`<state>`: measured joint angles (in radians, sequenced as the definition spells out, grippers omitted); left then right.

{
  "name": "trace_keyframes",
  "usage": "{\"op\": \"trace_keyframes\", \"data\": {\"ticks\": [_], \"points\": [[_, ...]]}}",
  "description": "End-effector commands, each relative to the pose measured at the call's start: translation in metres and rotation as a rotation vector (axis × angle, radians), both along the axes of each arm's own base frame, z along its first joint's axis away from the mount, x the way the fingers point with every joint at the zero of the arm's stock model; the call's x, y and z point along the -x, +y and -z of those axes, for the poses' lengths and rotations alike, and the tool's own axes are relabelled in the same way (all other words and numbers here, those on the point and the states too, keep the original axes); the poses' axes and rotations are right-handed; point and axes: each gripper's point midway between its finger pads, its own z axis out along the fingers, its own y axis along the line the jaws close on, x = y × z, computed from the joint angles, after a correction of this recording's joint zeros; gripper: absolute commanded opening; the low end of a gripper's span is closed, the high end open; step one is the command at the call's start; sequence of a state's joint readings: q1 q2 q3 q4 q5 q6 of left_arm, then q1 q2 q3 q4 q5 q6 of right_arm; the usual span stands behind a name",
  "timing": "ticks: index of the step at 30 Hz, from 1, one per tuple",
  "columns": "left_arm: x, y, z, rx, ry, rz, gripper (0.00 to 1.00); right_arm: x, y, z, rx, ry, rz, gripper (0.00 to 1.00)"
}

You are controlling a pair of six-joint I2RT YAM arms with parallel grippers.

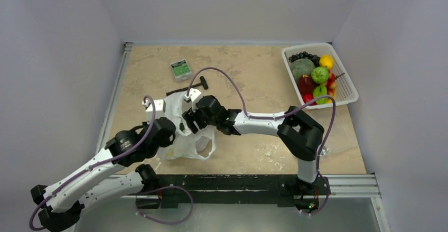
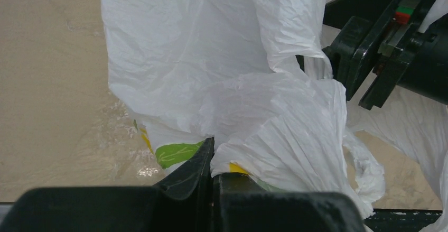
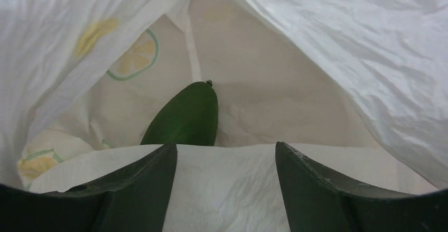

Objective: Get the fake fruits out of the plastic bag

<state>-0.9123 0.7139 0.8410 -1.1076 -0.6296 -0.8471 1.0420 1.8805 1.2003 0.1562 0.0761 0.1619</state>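
Note:
The white crinkly plastic bag (image 1: pixel 185 137) lies in the middle-left of the table. My left gripper (image 2: pixel 213 160) is shut on a fold of the bag (image 2: pixel 222 73) at its near edge. My right gripper (image 3: pixel 226 152) is open, its fingers at the bag's mouth, with bag film (image 3: pixel 227 189) between them. Inside the bag lies a dark green fruit with a small stem tip (image 3: pixel 187 117), just beyond the left finger. In the top view the right gripper (image 1: pixel 191 120) reaches into the bag from the right.
A white basket (image 1: pixel 346 86) at the back right holds several fake fruits. A small clear box with a green label (image 1: pixel 180 69) sits at the back. A black tool (image 1: pixel 187 87) lies just behind the bag.

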Motion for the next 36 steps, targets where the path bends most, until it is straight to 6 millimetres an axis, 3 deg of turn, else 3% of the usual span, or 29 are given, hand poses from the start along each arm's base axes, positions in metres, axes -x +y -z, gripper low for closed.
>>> {"op": "trace_keyframes", "data": {"ticks": [1,6,12,19,24,28,32,36], "points": [[-0.003,0.005,-0.011,0.055,-0.063,-0.049,0.00,0.000,0.027,-0.016,-0.076,-0.005,-0.052,0.71],[0.000,0.008,-0.008,0.054,-0.054,-0.051,0.00,-0.009,0.035,-0.009,-0.023,-0.007,-0.050,0.80],[0.002,0.010,-0.005,0.068,-0.057,-0.059,0.00,-0.002,0.043,0.000,0.037,0.012,-0.076,0.84],[0.004,0.009,-0.004,0.077,-0.051,-0.053,0.00,0.024,0.037,0.021,0.134,0.052,-0.146,0.88],[0.004,0.007,-0.001,0.086,-0.050,-0.056,0.00,0.017,0.039,0.029,0.152,0.032,-0.105,0.88],[0.003,0.007,0.003,0.073,-0.038,-0.056,0.00,0.009,0.057,0.023,0.109,0.016,-0.099,0.87],[0.006,0.008,0.003,0.077,-0.030,-0.065,0.00,0.006,0.070,0.027,0.101,0.024,-0.112,0.83],[0.007,0.012,0.004,0.081,-0.036,-0.075,0.00,0.003,0.070,0.028,0.103,0.018,-0.097,0.75]]}}
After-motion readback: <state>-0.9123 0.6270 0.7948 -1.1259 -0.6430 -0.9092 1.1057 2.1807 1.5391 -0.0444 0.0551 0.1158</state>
